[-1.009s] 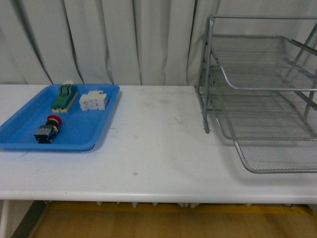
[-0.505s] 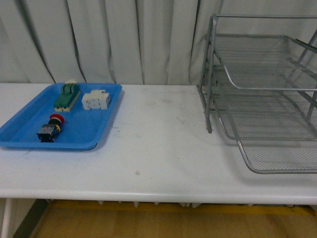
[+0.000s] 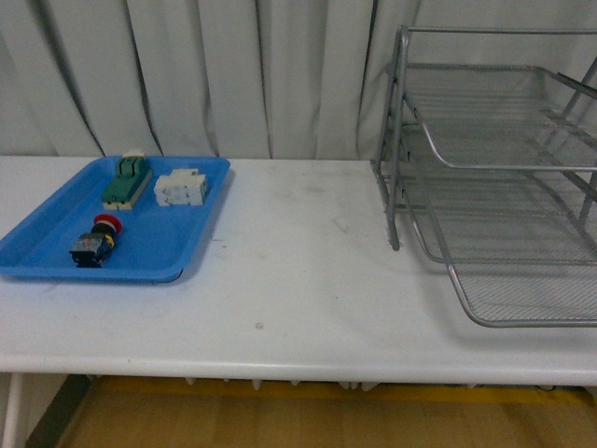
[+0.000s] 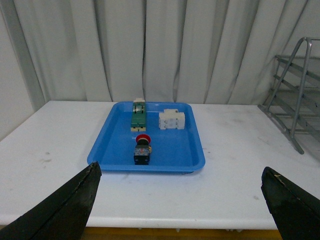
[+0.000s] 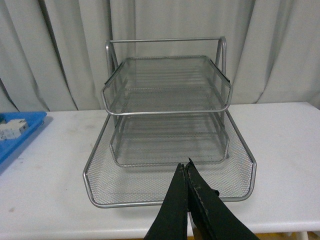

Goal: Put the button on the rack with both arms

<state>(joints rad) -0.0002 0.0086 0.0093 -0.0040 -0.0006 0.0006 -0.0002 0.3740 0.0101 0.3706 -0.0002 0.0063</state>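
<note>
The button (image 3: pixel 93 241) (image 4: pixel 142 149), with a red cap and a dark blocky body, lies in the blue tray (image 3: pixel 159 261) (image 4: pixel 175 160) at the table's left. The silver wire rack (image 3: pixel 504 187) (image 5: pixel 167 145) stands at the right. Neither arm shows in the front view. My left gripper (image 4: pixel 182 175) is open, its two black fingertips (image 4: pixel 75 197) spread wide, short of the tray and well back from the button. My right gripper (image 5: pixel 184 167) is shut with nothing in it, its tips in front of the rack's lowest shelf.
A green terminal block (image 3: pixel 125 182) (image 4: pixel 138 115) and a white blocky component (image 3: pixel 180 189) (image 4: pixel 171 120) lie at the far end of the blue tray. White curtains hang behind the white table (image 3: pixel 298 280). The table's front edge runs close below both grippers.
Between one second and half a second ago the front view shifted slightly, everything sliding a little to the right. Since then nothing has visibly moved.
</note>
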